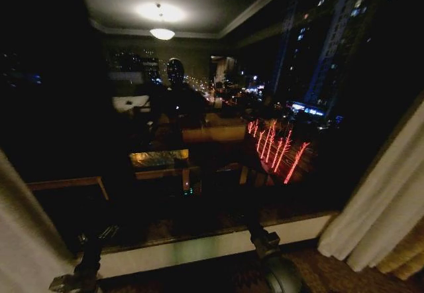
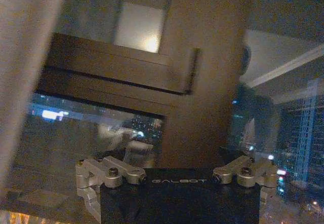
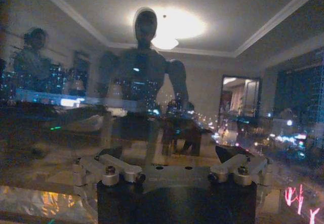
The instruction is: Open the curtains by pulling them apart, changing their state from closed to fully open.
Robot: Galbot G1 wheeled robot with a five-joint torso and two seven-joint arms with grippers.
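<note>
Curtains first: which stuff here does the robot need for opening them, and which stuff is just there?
For the job:
- left curtain panel
- right curtain panel
- left claw, low by the sill
- right claw, low by the sill

Just there:
- golden-brown drape
- window glass
- white sill

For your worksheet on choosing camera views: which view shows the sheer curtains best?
The head view: both curtains hang pulled apart, one at each edge of the dark window. The left wrist view catches a blurred strip of one panel along an edge; the right wrist view faces the glass and its reflections.
</note>
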